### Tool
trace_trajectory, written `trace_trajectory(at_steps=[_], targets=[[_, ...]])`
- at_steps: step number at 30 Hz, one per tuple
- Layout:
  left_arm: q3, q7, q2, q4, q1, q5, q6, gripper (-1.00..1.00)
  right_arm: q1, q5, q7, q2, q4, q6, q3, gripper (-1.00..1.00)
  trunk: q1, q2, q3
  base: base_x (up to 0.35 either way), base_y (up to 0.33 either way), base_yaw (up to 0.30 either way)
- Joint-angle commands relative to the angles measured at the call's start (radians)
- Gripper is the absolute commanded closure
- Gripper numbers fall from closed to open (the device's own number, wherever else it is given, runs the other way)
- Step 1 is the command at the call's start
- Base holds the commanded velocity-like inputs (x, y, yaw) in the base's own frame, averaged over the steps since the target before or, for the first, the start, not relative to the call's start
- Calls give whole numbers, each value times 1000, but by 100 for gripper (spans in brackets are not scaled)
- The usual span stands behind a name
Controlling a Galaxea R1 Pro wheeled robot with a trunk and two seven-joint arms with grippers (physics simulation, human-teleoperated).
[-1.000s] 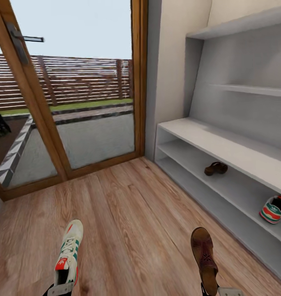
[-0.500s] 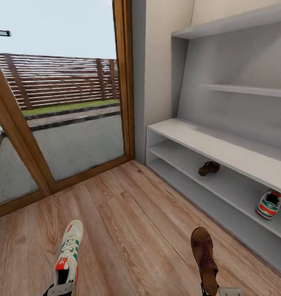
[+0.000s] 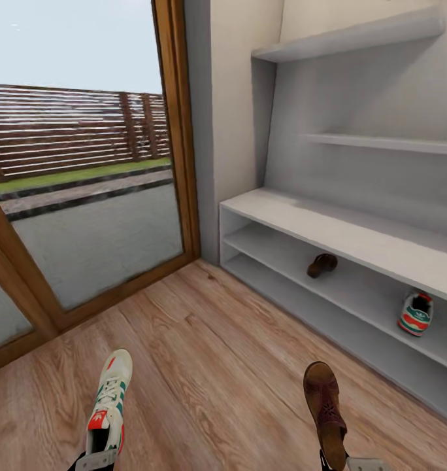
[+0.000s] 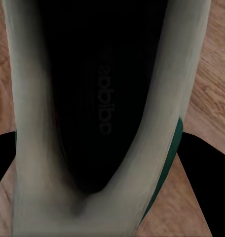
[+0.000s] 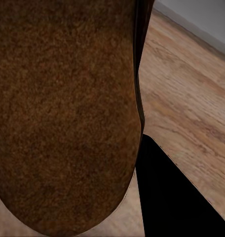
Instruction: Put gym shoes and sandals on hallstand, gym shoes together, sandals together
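Low in the frame, my left gripper [image 3: 96, 461] clamps 1 white green-striped sneaker [image 3: 108, 409], my right gripper [image 3: 364, 465] 1 brown leather sandal [image 3: 325, 412]; I should set each beside its shelved mate [image 3: 415, 313].

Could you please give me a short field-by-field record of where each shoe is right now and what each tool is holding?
left tool: shut on gym shoe, toe pointing ahead
right tool: shut on sandal, toe pointing ahead
second sandal: on the upper shoe tier of the hallstand
second gym shoe: same tier, further right, apart from that sandal
corridor floor: wood planks beneath both carried shoes
pairs: neither pair side by side yet
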Motion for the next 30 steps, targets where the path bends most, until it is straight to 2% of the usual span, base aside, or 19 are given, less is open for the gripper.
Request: trace_trajectory(at_steps=[1,16,30], targets=[[9,-6,-1,1,-1,-10,-4,100,-1,7,-1,1,1,-3,-5,100,0,0,-1,144,289,-263],[9,-6,-1,1,-1,-10,-4,100,-1,7,-1,1,0,-3,-5,100,0,0,-1,79,284,-263],[9,-6,-1,1,-1,-10,-5,100,-1,7,-1,1,0,-3,-5,100,0,0,-1,1,36,-263]])
